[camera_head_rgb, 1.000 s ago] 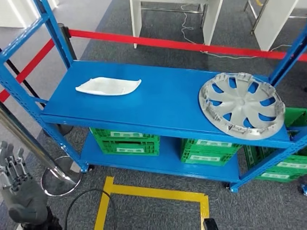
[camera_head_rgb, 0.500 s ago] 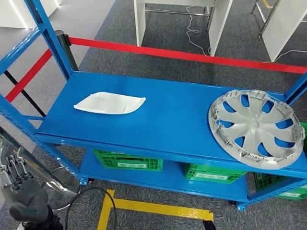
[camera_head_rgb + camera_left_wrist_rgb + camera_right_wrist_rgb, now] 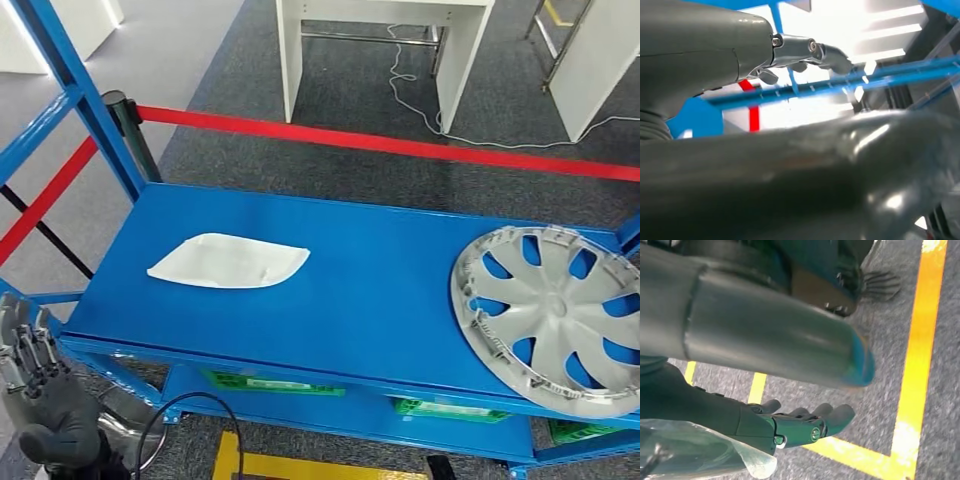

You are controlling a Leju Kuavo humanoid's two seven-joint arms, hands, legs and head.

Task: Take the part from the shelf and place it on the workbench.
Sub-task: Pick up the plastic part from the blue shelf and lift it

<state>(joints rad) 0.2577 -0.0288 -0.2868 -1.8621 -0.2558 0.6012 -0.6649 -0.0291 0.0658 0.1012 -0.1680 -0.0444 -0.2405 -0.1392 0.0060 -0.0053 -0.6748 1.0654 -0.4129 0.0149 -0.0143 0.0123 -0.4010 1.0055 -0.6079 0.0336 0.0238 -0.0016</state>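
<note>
1. The left robot hand [image 3: 41, 400] sits at the lower left of the head view, raised in front of the shelf's left end, fingers spread and upright, holding nothing.
2. The blue shelf [image 3: 362, 290] spans the head view; its top board carries two things.
3. On the left half of that board lies a flat white part [image 3: 228, 262], long and pointed at both ends, well apart from the left robot hand.
4. At the right end of the board lies a silver wheel cover [image 3: 555, 315], tilted slightly, its rim at the board's front edge.
5. Behind the shelf a red barrier tape [image 3: 392, 145] runs across the grey carpet.
6. In the right wrist view the right robot hand [image 3: 798, 427] hangs over the carpet and yellow floor tape [image 3: 919, 355], fingers loosely extended and apart, gripping nothing.
</note>
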